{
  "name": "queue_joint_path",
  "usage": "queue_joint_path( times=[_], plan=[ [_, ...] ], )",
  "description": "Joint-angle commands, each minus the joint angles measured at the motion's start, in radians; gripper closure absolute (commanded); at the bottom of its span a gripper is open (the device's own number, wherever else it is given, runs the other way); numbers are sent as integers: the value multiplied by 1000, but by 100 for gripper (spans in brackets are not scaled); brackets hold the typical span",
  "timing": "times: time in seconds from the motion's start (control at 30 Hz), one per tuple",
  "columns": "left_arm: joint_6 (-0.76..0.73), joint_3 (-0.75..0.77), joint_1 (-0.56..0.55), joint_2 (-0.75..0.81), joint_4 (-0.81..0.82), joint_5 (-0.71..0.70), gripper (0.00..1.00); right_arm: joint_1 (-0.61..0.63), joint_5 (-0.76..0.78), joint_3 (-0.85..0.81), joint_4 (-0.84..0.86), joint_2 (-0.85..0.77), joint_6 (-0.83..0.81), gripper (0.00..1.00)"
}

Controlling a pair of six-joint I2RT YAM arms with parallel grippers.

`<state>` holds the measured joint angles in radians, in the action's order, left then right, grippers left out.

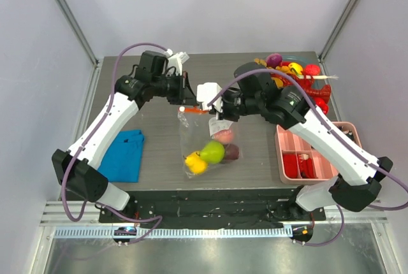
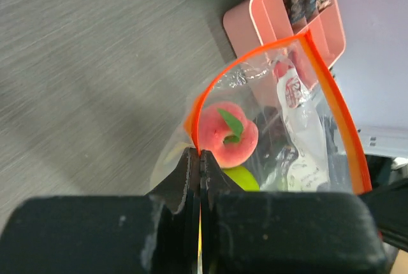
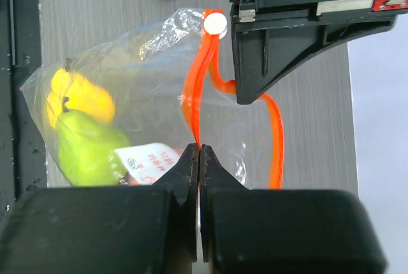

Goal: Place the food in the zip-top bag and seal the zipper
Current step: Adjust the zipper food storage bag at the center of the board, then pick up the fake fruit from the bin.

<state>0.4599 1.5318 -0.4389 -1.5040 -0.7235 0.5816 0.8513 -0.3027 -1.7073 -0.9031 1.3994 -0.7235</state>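
The clear zip-top bag (image 1: pixel 203 139) hangs between both grippers over the table's middle. It holds a green pear (image 1: pixel 213 151), a yellow fruit (image 1: pixel 195 163), a pink peach (image 1: pixel 223 135) and a dark purple piece (image 1: pixel 232 153). My left gripper (image 1: pixel 186 100) is shut on the orange zipper (image 2: pixel 197 118); the strip loops open above the peach (image 2: pixel 231 135). My right gripper (image 1: pixel 214 113) is shut on the zipper's other lip (image 3: pixel 197 89). The white end piece (image 3: pixel 215 23) sits next to the left gripper's body (image 3: pixel 287 38). The pear (image 3: pixel 86 146) and yellow fruit (image 3: pixel 76 99) show through the plastic.
More toy food (image 1: pixel 296 73) is piled at the back right. A pink compartment tray (image 1: pixel 349 135) stands at the right edge, also in the left wrist view (image 2: pixel 255 16). A folded blue cloth (image 1: pixel 124 153) lies at the front left.
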Motion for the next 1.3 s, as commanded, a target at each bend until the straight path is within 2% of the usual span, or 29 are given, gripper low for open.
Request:
queue_joint_path(
  times=[0.0, 0.23, 0.4, 0.43, 0.47, 0.5, 0.53, 0.6, 0.63, 0.67, 0.8, 0.83, 0.93, 0.97, 1.07, 1.13, 1.27],
  plan=[
    [-141, 30, -14, 2, -126, -82, 100, 8, -38, 72, -19, -11, 13, 99],
    [-176, -44, -14, -5, -100, -106, 100, 61, -73, 196, -43, -36, 15, 99],
    [-193, -19, -15, -19, -106, -43, 100, 110, -72, 236, -63, -68, 22, 99],
    [-193, -18, -15, -16, -103, -37, 100, 112, -66, 232, -62, -71, 35, 94],
    [-193, -16, -15, -12, -100, -25, 100, 111, -32, 209, -50, -69, 56, 76],
    [-190, -15, -15, -10, -97, -8, 100, 111, -12, 190, -48, -65, 88, 66],
    [-185, -15, -15, -6, -91, -2, 100, 109, 17, 170, -48, -54, 108, 42],
    [-179, -13, -17, 4, -85, 10, 100, 74, 16, 98, -37, -50, 177, 28],
    [-179, -13, -18, 7, -83, 15, 100, 8, -10, 75, -20, -47, 208, 19],
    [-178, -13, -18, 10, -83, 20, 100, -42, -38, 30, -19, -40, 237, 16],
    [-178, -13, -26, 18, -83, 27, 100, -273, -195, -49, -11, 9, 354, 14],
    [-175, -13, -30, 18, -80, 24, 100, -379, -216, -57, -4, 19, 386, 14],
    [-173, -12, -35, 18, -76, 23, 100, -529, -257, -92, 0, 96, 427, 14],
    [-171, -12, -35, 19, -73, 21, 100, -607, -251, -113, -3, 140, 427, 14],
    [-162, -13, -37, 19, -65, 23, 100, -707, -152, -147, 0, 231, 380, 14],
    [-161, -15, -37, 19, -63, 21, 100, -742, -73, -155, 7, 266, 336, 14],
    [-161, -21, -37, 24, -59, 20, 100, -768, 49, -129, 49, 323, 141, 15]
  ],
)
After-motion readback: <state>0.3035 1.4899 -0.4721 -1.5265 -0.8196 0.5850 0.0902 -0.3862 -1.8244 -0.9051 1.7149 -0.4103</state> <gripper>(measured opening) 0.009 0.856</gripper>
